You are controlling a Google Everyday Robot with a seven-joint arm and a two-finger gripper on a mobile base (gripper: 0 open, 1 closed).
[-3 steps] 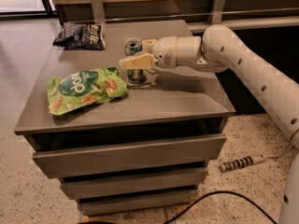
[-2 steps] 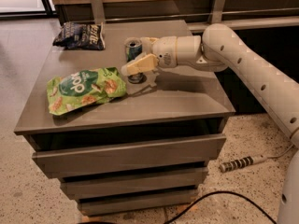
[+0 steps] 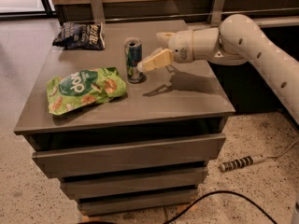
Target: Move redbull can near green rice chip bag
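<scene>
The redbull can [image 3: 133,59] stands upright on the grey table [image 3: 187,97], blue and silver with an open silver top. The green rice chip bag [image 3: 85,88] lies flat just left of it, its right edge nearly touching the can's base. My gripper [image 3: 152,50] hangs just right of the can, open and empty. Its near finger [image 3: 154,60] points at the can's side but stands apart from it.
A dark blue chip bag [image 3: 79,35] lies at the table's back left corner. A wooden counter with metal brackets [image 3: 96,6] runs behind the table. Drawers [image 3: 126,157] sit below the top. A power strip [image 3: 242,162] and a black cable [image 3: 219,195] lie on the floor.
The gripper was around the can; it has since let go and drawn back a little to the right. The can now stands free beside the green bag.
</scene>
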